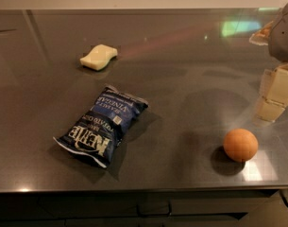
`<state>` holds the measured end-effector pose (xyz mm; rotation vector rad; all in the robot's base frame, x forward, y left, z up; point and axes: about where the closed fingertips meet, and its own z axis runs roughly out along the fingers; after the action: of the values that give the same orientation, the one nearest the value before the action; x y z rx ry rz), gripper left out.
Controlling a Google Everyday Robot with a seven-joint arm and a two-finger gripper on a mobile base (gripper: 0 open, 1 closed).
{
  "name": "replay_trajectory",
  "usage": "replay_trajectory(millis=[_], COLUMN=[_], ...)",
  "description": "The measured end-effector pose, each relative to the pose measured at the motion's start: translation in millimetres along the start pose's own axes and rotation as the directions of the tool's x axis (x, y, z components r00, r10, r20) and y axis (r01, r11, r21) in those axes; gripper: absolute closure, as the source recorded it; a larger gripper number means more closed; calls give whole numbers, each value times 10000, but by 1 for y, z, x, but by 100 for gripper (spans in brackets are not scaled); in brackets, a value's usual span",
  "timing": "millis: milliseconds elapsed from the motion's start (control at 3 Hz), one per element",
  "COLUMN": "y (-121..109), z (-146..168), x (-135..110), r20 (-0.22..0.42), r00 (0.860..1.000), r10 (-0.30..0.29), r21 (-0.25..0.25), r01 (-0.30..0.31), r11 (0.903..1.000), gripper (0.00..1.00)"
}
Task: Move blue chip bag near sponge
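Gripper (275, 96) at right edge, partly cut off, over right side of grey table (181, 56); open. Just below it in view, orange ball (241, 144). Well apart, centre-left, blue chip bag (102, 125) lying flat. Beyond bag, centre-left, sponge (99, 56), not touching.

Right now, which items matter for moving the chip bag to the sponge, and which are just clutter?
Job: blue chip bag, centre-left; sponge, behind it; hand, at right edge.
Lying about: orange ball, front right.
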<state>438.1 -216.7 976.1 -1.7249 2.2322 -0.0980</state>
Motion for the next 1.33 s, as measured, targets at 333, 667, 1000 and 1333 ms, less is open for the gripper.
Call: replay_trajectory(millis=[333, 667, 1000, 1333], y=[0, -1, -1, -2], z=[0, 7, 25, 45], x=[0, -22, -56, -91], r20=[11, 378, 941, 1436], r00=[10000, 9992, 9953, 9894], r10=[-3, -98, -239, -202], r21=[19, -152, -620, -949], r01=[3, 104, 298, 341], r11=[10000, 9998, 9976, 9949], gripper=[0, 0, 0, 0])
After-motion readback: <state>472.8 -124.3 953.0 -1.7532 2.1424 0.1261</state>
